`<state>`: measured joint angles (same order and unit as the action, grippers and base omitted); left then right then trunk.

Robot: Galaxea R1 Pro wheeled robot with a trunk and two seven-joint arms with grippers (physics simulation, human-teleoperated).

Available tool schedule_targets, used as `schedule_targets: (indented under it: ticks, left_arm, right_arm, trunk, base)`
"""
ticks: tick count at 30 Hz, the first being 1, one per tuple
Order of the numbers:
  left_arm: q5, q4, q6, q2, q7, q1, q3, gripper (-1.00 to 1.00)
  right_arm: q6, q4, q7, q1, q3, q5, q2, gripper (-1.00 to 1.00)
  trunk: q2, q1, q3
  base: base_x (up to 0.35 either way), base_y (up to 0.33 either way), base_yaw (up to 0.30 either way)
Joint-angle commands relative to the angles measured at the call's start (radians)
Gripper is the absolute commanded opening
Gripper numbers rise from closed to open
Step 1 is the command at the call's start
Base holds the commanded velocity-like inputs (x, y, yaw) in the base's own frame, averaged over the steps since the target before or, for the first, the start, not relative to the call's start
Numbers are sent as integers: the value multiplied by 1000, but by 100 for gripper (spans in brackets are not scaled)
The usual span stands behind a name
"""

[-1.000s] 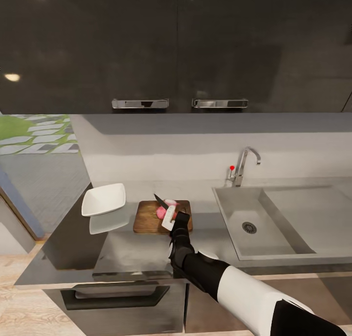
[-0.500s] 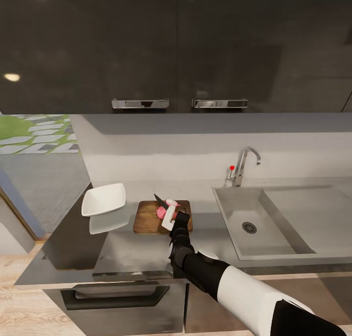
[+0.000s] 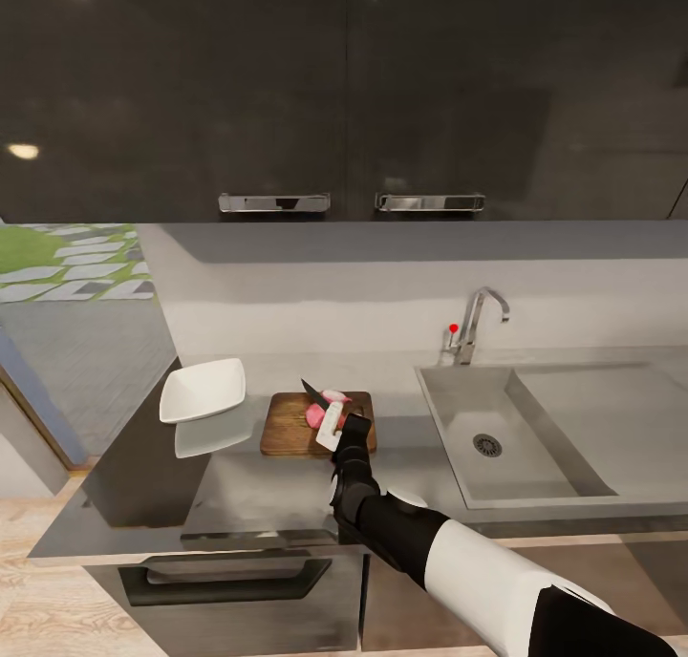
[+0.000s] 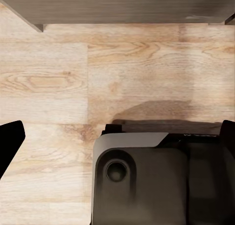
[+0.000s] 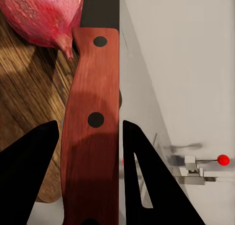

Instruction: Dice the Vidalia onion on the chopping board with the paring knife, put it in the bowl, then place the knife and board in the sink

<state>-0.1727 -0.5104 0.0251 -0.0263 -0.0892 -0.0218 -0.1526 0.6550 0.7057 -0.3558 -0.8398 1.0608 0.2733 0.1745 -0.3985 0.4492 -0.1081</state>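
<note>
The Vidalia onion (image 3: 323, 409) lies on the chopping board (image 3: 291, 426), a pinkish-red bulb toward the board's right half; in the right wrist view the onion (image 5: 46, 16) rests on the wood grain with its pointed tip touching the edge of the knife handle. The paring knife (image 3: 312, 392) is held over the onion, its dark blade slanting up and away from the board toward the wall. Its red handle (image 5: 90, 132), with two dark rivets, runs between the two dark fingers of the right gripper (image 3: 336, 426), whose jaws are closed on it.

The chopping board sits on the grey tabletop (image 3: 258, 495). Near the board, on the side away from the sink, stands the white bowl (image 3: 202, 390), at the tabletop's end. On the board's other side, a little apart, is the sink (image 3: 449, 390) with its round drain (image 3: 486, 444), flat drainboard (image 3: 612, 418) and chrome tap (image 3: 475, 323) with a red knob. Dark wall cabinets (image 3: 344, 94) with two chrome handles hang above.

The left wrist view looks at a light wooden floor (image 4: 73, 83) and a dark rounded part of the robot's base (image 4: 147, 181). The left gripper's jaws are open.
</note>
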Motion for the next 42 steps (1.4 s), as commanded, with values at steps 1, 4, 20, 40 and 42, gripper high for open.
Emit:
schedule_targets:
  ticks: [1, 4, 20, 40, 42]
  left_arm:
    - [-10, 0, 3, -1, -7, -1, -8, 100]
    - [-10, 0, 3, -1, -7, -1, -8, 100]
    - [-10, 0, 3, -1, -7, -1, -8, 100]
    - [-10, 0, 3, -1, -7, -1, -8, 100]
    - [-10, 0, 3, -1, -7, -1, -8, 100]
  right_arm:
    - [-5, -3, 7, -1, 5, -49, 0, -100]
    - [-5, -3, 8, -1, 5, -49, 0, -100]
    - [-5, -7, 9, 0, 7, -49, 0, -100]
    - [-52, 41, -74, 1, -3, -42, 0, -100]
    - [-52, 43, -79, 1, -5, -42, 0, -100]
  trunk:
    - [-2, 1, -3]
    - [-2, 1, -3]
    - [-2, 1, -3]
    - [-2, 1, -3]
    - [-2, 1, -3]
  base:
    - [0, 0, 0]
    - [0, 0, 0]
    - [0, 0, 0]
    - [0, 0, 0]
    - [74, -83, 0]
